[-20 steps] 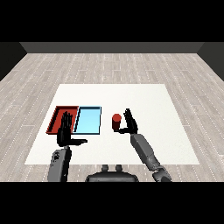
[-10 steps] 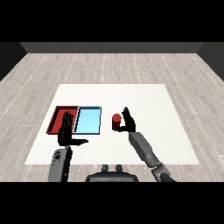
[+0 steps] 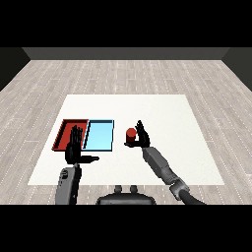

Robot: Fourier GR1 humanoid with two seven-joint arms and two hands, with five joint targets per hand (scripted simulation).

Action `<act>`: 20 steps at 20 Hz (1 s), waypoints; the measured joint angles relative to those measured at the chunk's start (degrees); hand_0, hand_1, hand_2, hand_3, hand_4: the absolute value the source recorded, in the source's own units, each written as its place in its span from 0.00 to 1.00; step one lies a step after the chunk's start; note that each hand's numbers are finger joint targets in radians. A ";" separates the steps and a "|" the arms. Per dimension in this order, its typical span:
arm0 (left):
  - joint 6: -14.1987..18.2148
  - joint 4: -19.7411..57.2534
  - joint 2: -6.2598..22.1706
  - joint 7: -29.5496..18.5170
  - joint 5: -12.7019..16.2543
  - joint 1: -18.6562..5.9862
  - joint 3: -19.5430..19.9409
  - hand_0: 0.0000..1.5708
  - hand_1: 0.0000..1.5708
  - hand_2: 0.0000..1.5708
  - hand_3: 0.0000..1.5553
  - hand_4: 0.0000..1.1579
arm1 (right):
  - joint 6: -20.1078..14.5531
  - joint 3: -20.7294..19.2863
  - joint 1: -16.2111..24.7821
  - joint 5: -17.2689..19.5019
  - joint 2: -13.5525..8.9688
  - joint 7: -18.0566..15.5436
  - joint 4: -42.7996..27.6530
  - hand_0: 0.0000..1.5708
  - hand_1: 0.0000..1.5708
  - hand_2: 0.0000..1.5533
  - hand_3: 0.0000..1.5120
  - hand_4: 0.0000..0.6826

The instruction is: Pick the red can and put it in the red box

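The red can (image 3: 130, 135) stands upright on the white table (image 3: 157, 108), just right of the light blue tray (image 3: 101, 122). My right hand (image 3: 141, 136) is against the can's right side, fingers pointing up and mostly straight, thumb reaching along the can's near base. It is open and the can stays on the table. The red tray (image 3: 64, 129) lies left of the blue one. My left hand (image 3: 74, 149) hovers open at the red tray's near edge, fingers up and thumb out to the right, hiding part of that tray.
The two trays lie side by side at the table's left middle. Bare white tabletop stretches right of the can and behind the trays. Grey wood floor surrounds the table.
My right hand has edged a little left, closing the gap to the red can. The can, the trays and the left hand have stayed put.
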 measured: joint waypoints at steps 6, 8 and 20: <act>0.19 0.29 -0.29 -0.77 -0.17 0.48 -0.08 0.00 0.00 0.00 0.00 0.00 | -0.68 1.12 -0.94 -0.94 -0.01 1.12 -0.24 0.00 0.00 0.00 0.00 0.00; -0.17 0.79 0.05 -1.01 0.04 0.25 0.23 0.00 0.00 0.00 0.00 0.00 | 0.95 0.22 -2.23 -1.22 -0.01 0.30 2.46 0.00 0.00 0.00 0.00 0.00; 0.11 -1.56 -0.41 0.90 0.70 0.64 -0.31 0.00 0.00 0.00 0.00 0.00 | -1.84 7.71 -7.31 -9.68 0.00 -0.66 6.82 0.00 0.00 0.00 0.00 0.00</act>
